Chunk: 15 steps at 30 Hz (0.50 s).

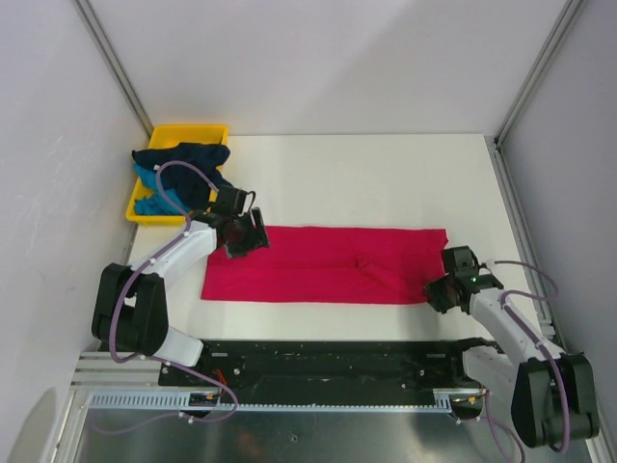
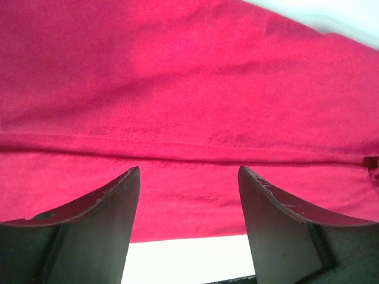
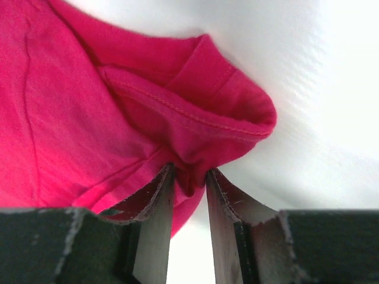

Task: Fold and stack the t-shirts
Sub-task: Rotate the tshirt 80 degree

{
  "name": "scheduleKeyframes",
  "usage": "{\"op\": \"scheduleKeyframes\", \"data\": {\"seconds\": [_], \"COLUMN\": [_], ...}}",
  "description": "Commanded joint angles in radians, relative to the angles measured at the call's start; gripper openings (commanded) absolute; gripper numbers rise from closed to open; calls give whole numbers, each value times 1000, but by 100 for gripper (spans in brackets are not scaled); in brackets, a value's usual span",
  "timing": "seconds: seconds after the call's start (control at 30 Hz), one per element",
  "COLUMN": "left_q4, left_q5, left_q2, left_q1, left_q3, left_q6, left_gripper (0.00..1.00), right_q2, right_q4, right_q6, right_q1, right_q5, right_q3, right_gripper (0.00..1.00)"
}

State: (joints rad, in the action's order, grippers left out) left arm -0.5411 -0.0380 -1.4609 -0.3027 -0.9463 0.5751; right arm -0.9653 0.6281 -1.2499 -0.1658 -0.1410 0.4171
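Observation:
The crimson-pink t-shirt [image 1: 318, 265] lies folded into a long strip across the white table. My left gripper [image 1: 246, 236] hovers open over its far left corner. In the left wrist view the fingers [image 2: 188, 171] stand wide apart above the cloth [image 2: 177, 89], holding nothing. My right gripper [image 1: 439, 289] is at the strip's near right corner. In the right wrist view it [image 3: 189, 171] is shut on a bunched fold of the crimson cloth [image 3: 89, 106]. The dark navy t-shirt [image 1: 188, 157] and the teal-blue t-shirt [image 1: 149, 198] lie crumpled in the tray.
The yellow plastic tray [image 1: 183, 130] stands at the far left corner of the table. Grey walls with metal posts [image 1: 535, 77] close in both sides. A black rail [image 1: 328, 357] runs along the near edge between the arm bases.

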Motion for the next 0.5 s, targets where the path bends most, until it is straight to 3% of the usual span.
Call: {"op": "scheduleKeyframes", "data": {"seconds": [0.0,0.23,0.47], "left_q4": [19,19,19], "left_q5": [-57,-97,-123], "left_q2": [18,7,-46], "left_q1": [-12,-27,-77], "left_q3": [-14,-14,-28], "left_q6": [-31,-66,-103], "left_gripper": [72,72,72], "right_q2": [-127,-528,-1051], "right_q4": [-178,-449,-418], "right_q6": [86,257,407], "right_q1": [95,236,269], "right_q5": [-87,-42,84], "right_q3": [43,313,888], "right_gripper": [33,33,31]}}
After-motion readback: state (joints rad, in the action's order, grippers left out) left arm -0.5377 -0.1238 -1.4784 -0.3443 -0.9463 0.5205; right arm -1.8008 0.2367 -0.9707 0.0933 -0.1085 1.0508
